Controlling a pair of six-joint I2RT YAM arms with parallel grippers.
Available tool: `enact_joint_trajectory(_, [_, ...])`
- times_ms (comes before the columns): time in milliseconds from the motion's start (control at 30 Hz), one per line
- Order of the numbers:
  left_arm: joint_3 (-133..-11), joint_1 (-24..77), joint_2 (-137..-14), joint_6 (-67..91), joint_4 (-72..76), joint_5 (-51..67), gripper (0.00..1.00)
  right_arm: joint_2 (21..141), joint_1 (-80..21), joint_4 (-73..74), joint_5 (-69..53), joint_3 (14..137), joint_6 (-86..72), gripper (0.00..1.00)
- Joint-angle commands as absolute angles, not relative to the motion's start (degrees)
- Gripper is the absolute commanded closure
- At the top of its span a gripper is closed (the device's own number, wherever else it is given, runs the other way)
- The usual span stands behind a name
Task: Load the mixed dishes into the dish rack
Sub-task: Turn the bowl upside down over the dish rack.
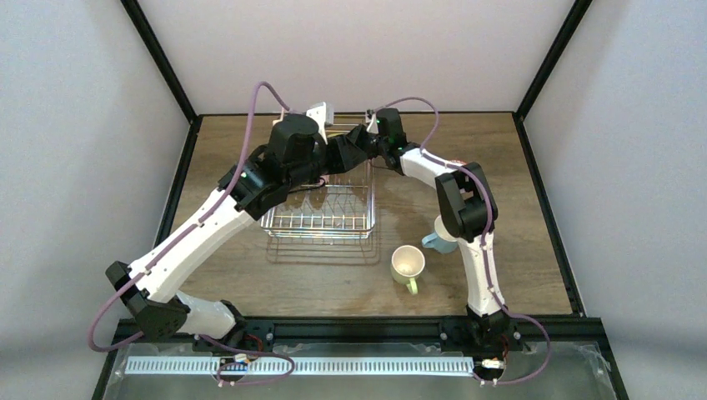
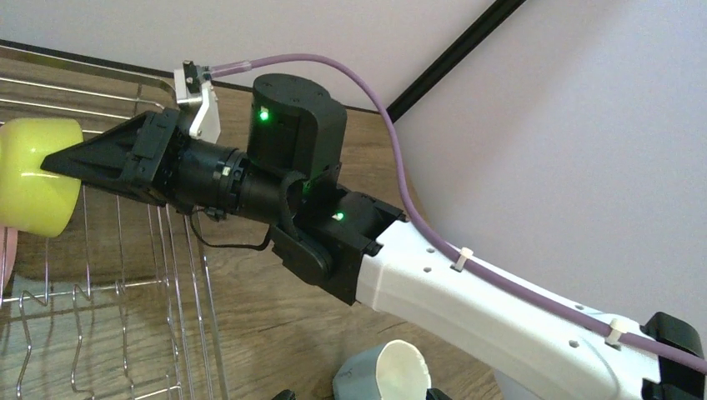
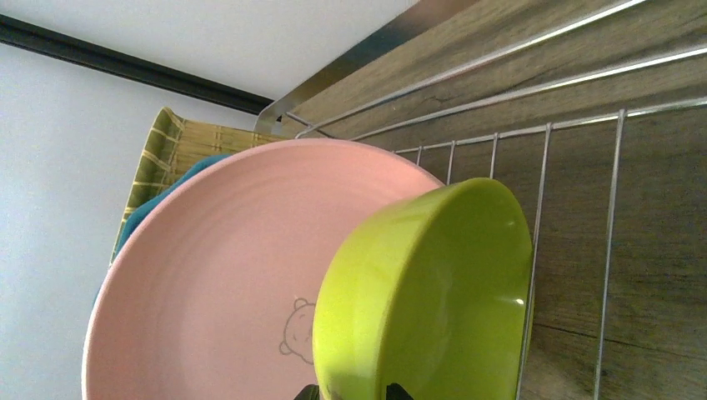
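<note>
The lime bowl (image 3: 425, 292) hangs tilted on edge over the far end of the dish rack (image 1: 321, 223), with my right gripper (image 3: 352, 392) shut on its rim. In the left wrist view the same bowl (image 2: 33, 175) sits at the tip of the right gripper (image 2: 83, 162). Behind it a pink plate (image 3: 208, 275) stands in the rack, with a teal plate (image 3: 158, 200) and a tan woven plate (image 3: 167, 146) behind that. My left gripper (image 2: 357, 395) is open, with only its fingertips showing at the bottom edge. A pale yellow-green mug (image 1: 408, 265) and a light-blue mug (image 1: 435, 240) sit on the table.
The left arm's wrist (image 1: 293, 142) hangs over the rack's far left part, close to the right arm's wrist (image 1: 388, 133). The rack wires (image 3: 550, 125) run right beside the bowl. The light-blue mug (image 2: 383, 375) lies on the table below the right forearm (image 2: 500, 308).
</note>
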State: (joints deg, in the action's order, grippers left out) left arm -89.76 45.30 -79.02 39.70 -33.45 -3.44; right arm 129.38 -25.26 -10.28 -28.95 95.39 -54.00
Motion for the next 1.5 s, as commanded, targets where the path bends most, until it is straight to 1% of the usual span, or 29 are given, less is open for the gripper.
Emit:
enact_joint_trajectory(0, [-91.06,45.09,-80.35,38.51,-33.81,-2.73,0.11,128.20,-24.72,-7.25,-27.73,98.45,-52.20,0.56])
enact_joint_trajectory(1067, [-89.57,45.02,-79.73,40.52,-30.70,-2.30,0.11,128.54,-24.66,-1.84,-29.55,104.40,-50.01,0.56])
enact_joint_trajectory(1467, [-89.30,45.04,-79.97,40.96,-30.23,-2.23,0.11,128.36,-24.62,-1.14,-29.71,103.98,-49.21,0.56])
